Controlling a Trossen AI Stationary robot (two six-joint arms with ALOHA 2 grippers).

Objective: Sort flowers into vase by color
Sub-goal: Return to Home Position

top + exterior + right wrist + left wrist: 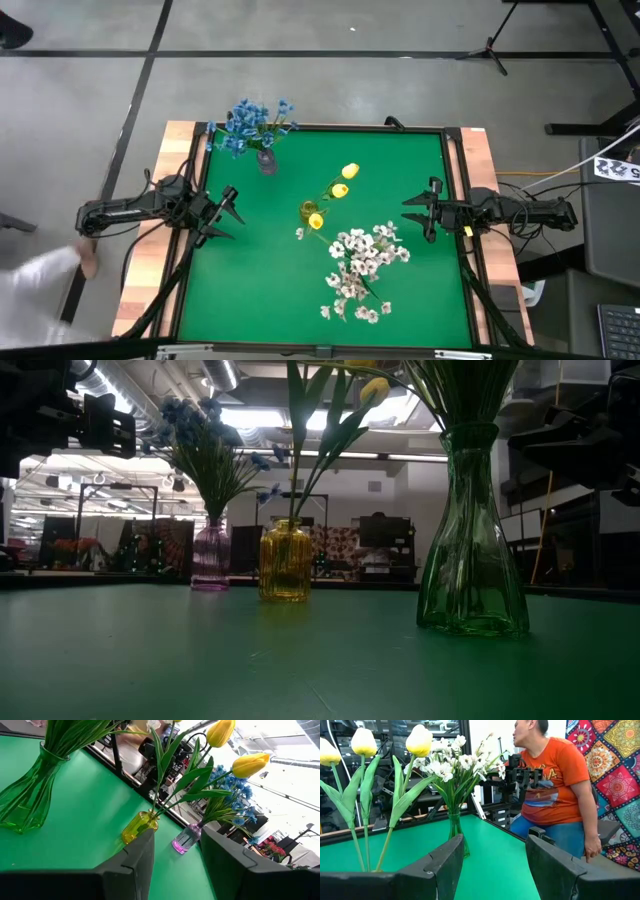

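Blue flowers [255, 125] stand by their stems in a purple glass vase [210, 556] near the table's far left. Yellow tulip buds [338, 189] stand in a yellow glass vase [285, 561] at the middle. White blossoms [362, 265] stand in a green glass vase [470, 530] toward the near right. My left gripper [230, 213] hovers open at the table's left edge, apart from all vases. My right gripper [425, 212] hovers open at the right edge, also apart.
Green mat [260, 280] covers the table inside a black frame. A person in an orange shirt [555, 775] sits beyond the table's right side. A pale sleeve [40, 285] shows off the table's left. Free mat lies in the near left.
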